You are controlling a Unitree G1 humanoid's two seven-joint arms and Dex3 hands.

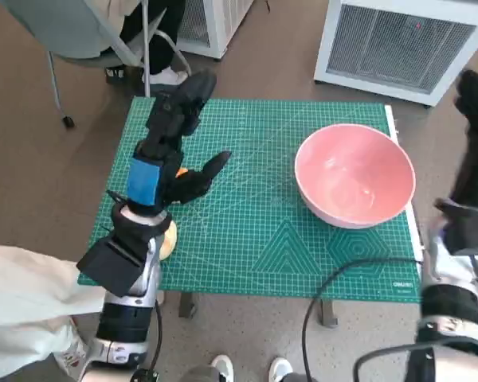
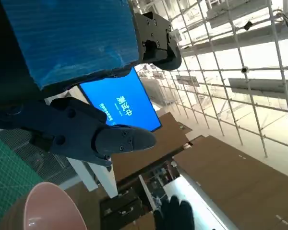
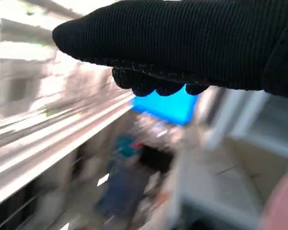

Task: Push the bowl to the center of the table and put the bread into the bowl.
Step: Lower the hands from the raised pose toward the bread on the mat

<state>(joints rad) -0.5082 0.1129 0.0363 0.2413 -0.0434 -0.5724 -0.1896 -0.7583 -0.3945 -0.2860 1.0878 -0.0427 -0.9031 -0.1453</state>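
Observation:
The pink bowl [image 1: 354, 175] stands on the right side of the green mat [image 1: 255, 239], close to the table's right edge. Its rim also shows in the left wrist view [image 2: 43, 206] and the right wrist view [image 3: 285, 201]. A pale piece of bread [image 1: 169, 240] lies at the mat's front left, mostly hidden under my left wrist. My left hand [image 1: 171, 151] hovers over the mat's left side with fingers [image 2: 101, 134] spread and nothing in them. A small orange bit [image 1: 181, 171] peeks out beneath it. My right hand [image 1: 474, 99] is raised beyond the bowl's right side, off the table, and holds nothing.
A chair with a person's legs and shoes [image 1: 143, 56] stands behind the table's left corner. White slatted units [image 1: 398, 40] stand at the back. A black cable [image 1: 334, 278] loops over the mat's front edge. Someone's shoes [image 1: 247, 370] show at the front.

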